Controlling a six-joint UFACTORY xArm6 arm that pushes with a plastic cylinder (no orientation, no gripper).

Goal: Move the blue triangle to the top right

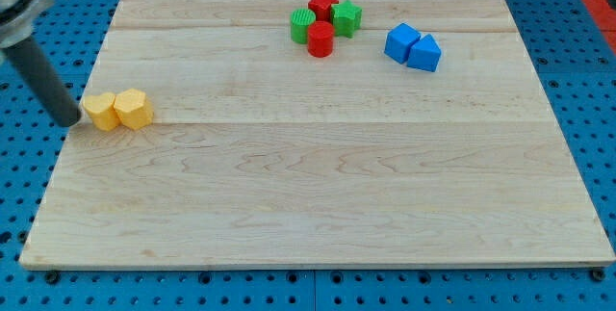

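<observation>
The blue triangle (424, 53) is a chunky little wedge up around 1 o'clock on the counter (318, 186), touching a blue cube (400, 41). The tip (73, 121) sits way off at 9 o'clock beside two yellow blocks (116, 110). No jaws here, just a rod.

On the pale wooden board (318, 195), two yellow blocks are placed at the view's left edge: the left yellow block (100, 111) is touched by the right yellow block (133, 108). The dark rod's tip (73, 121) is found just beside the left one, on its left side. Near the view's top, a cluster is formed: the red star block (322, 3) is set at the back, the green cylinder-like block (302, 26) at the left, the green star block (346, 18) at the right, and the red cylinder (320, 39) in front. To the right of this cluster, apart from it, the blue cube (401, 42) is touched by the blue triangle (424, 53), which lies on its right.
</observation>
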